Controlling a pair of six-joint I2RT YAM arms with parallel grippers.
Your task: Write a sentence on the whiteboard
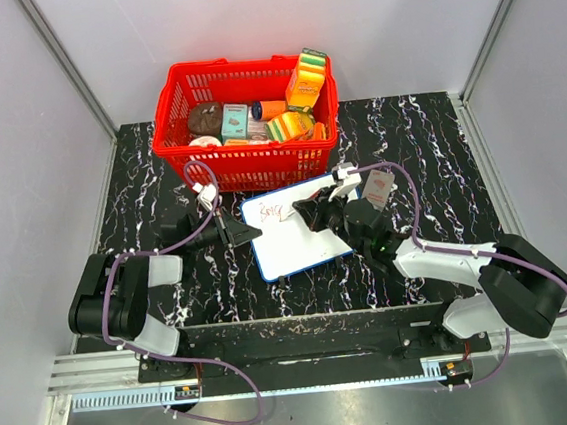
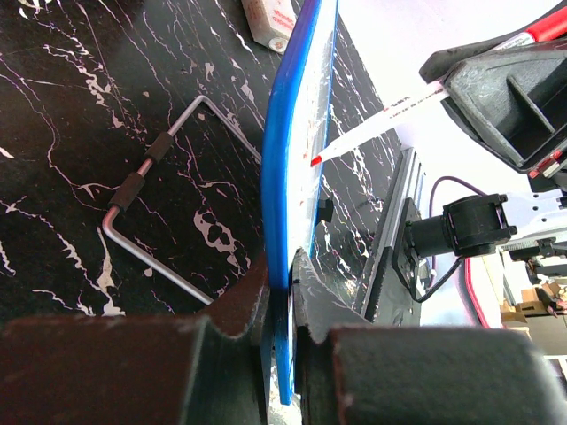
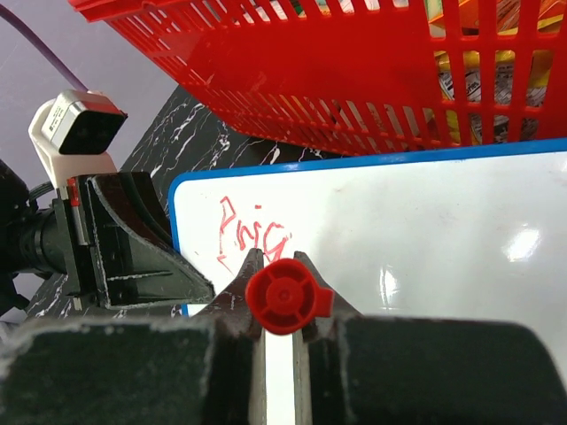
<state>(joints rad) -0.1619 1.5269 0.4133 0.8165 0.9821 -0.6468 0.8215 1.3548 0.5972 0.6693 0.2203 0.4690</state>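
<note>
2 grips: L gripper (image 1: 239, 234) clamps whiteboard (image 1: 302, 246) edge, R gripper (image 1: 310, 213) pinches marker (image 3: 282, 297); basket (image 1: 249, 166) behind.

We see a red plastic basket (image 1: 249, 166) at the far edge of the black, white-veined counter (image 1: 428, 148), left of centre. We count several packages inside: a brown lump (image 1: 204, 118), a teal box (image 1: 236, 123) and a yellow carton (image 1: 305, 84) standing tallest. A bent wire handle (image 2: 133, 188) lies on the counter.

Red lettering (image 3: 252, 239) on the whiteboard (image 3: 425, 230) is illegible.
</note>
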